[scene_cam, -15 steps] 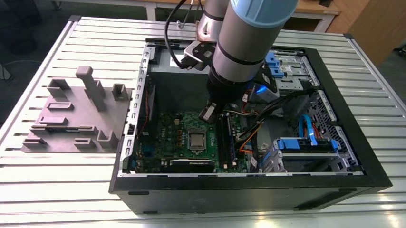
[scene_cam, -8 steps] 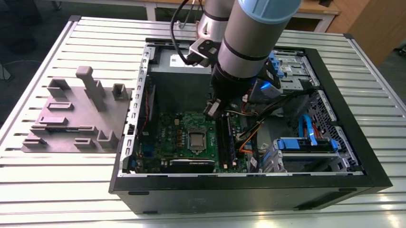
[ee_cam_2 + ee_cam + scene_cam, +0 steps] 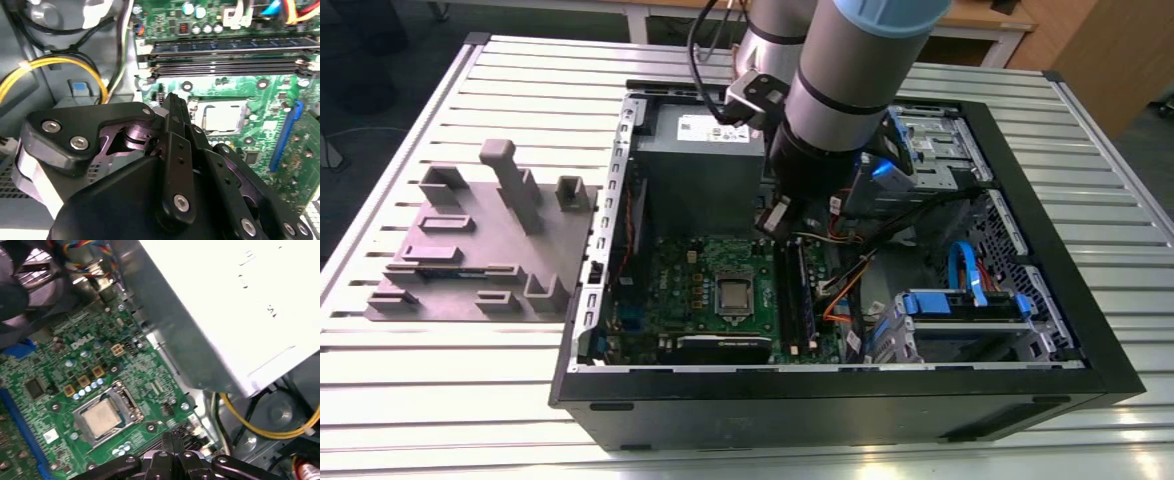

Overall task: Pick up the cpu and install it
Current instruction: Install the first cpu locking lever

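Note:
The cpu point(image 3: 735, 295) is a small square chip with a silver-grey top. It lies flat in the socket on the green motherboard point(image 3: 680, 270) inside the open computer case. In both wrist views the cpu point(image 3: 222, 117) point(image 3: 101, 417) sits within the socket's metal frame. My gripper point(image 3: 775, 216) hangs above the board, between the power supply box and the black memory sticks point(image 3: 793, 290), a short way from the socket. The black fingers point(image 3: 173, 107) point(image 3: 170, 437) are pressed together with nothing between them.
The black case point(image 3: 854, 405) lies on a slatted metal table point(image 3: 440, 400). A grey power supply box point(image 3: 700, 150) stands at the case's far end. Coloured cables point(image 3: 847, 290) and blue drive bays point(image 3: 961, 305) fill the exterior view's right. A grey fixture block point(image 3: 480, 250) sits outside the case on the exterior view's left.

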`<state>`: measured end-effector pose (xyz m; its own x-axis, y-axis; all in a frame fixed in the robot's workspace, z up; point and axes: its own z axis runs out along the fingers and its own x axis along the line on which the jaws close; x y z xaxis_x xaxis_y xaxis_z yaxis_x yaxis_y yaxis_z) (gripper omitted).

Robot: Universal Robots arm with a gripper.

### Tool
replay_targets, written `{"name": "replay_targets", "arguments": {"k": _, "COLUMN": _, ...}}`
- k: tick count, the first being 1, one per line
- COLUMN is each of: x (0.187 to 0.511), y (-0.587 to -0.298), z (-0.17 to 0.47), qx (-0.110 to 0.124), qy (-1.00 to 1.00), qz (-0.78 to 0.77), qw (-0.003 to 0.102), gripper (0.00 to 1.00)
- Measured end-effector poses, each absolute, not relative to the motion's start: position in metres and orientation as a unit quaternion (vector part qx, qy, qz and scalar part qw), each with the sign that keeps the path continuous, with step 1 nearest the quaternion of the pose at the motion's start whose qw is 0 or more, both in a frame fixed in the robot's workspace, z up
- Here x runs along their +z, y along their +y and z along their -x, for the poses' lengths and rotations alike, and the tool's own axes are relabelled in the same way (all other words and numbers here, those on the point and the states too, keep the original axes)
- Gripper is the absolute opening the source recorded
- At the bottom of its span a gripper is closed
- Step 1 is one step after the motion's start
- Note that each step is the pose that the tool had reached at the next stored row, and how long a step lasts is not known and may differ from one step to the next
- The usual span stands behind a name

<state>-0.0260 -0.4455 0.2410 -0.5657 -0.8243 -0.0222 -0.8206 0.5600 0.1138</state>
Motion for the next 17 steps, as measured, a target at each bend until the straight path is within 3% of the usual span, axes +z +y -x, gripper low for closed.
{"name": "replay_targets", "arguments": {"k": 17, "x": 0.2359, "y": -0.4431, "z": 0.0333, "qx": -0.055, "qy": -0.876, "qz": -0.479, "qw": 0.018, "gripper": 0.10}}
